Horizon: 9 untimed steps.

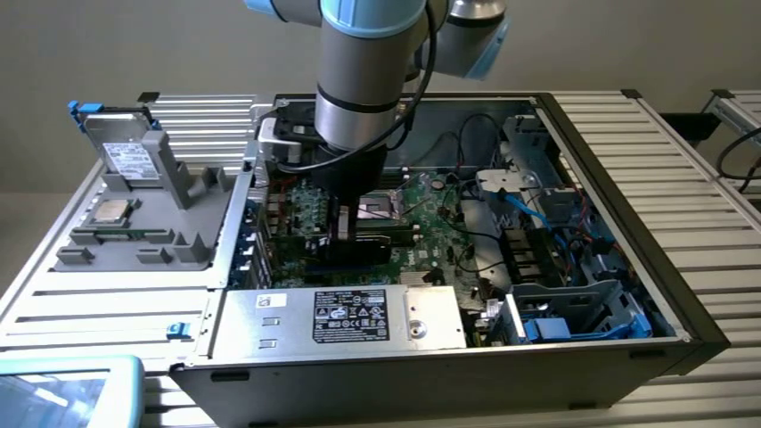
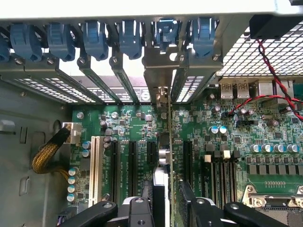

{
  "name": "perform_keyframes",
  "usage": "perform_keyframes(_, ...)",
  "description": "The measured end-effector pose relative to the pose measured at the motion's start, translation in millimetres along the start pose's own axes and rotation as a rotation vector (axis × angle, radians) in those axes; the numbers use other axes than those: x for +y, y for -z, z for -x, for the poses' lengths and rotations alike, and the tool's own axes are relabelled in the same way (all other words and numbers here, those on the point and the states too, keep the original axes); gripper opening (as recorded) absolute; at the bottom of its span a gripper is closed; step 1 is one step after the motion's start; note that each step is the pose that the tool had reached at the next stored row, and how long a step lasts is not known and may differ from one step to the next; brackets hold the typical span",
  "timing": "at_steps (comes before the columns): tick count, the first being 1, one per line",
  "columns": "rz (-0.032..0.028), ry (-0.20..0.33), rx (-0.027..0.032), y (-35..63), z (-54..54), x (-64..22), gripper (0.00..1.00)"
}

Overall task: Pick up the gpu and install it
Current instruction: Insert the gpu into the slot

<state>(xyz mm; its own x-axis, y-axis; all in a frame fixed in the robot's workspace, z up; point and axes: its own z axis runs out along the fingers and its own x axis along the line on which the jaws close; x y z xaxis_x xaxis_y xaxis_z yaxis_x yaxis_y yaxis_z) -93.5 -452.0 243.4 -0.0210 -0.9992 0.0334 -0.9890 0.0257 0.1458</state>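
Gripper (image 2: 164, 189): jaws parted, straddling the gpu (image 2: 164, 146), which stands on edge in a motherboard (image 2: 246, 137) slot inside the computer case (image 1: 416, 379).

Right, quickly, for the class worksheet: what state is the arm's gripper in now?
Gripper: open, jaws apart on either side of the flat green gpu card, which stands edge-on between them; it does not look clamped.

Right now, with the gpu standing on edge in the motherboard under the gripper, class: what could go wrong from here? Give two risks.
1. The gpu has its silver bracket squeezed between neighbouring slot covers. Full seating cannot be judged, so it might tilt or bind there.
2. The gripper sits close over the card. Sideways drift could lever it against the motherboard.
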Motion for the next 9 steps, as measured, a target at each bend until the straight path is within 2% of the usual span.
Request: perform_keyframes(9, 0.0001, 0.0, 0.0001, 0.6, 0.1, 1.3, 0.36)
